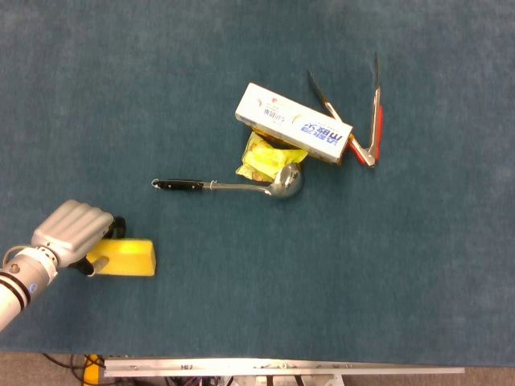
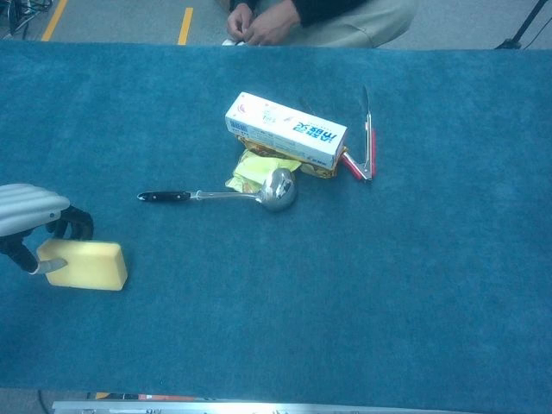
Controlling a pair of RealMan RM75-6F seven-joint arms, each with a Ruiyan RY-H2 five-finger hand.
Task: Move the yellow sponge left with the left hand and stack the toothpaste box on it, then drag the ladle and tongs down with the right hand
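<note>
toothpaste box [image 1: 294, 124] atop yellow packet [image 1: 264, 155], ladle [image 1: 241, 185] touching it

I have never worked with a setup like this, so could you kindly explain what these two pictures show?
Both pictures come from the robot's own cameras: one looks down from its head, the other forward from its chest. The grey ribbed shape at the left is its left hand, gripping a yellow sponge on the blue table. Further off lie a toothpaste box, a ladle, red-handled tongs and a yellow packet under the box. The right hand is out of sight. A seated person shows beyond the table.
</note>
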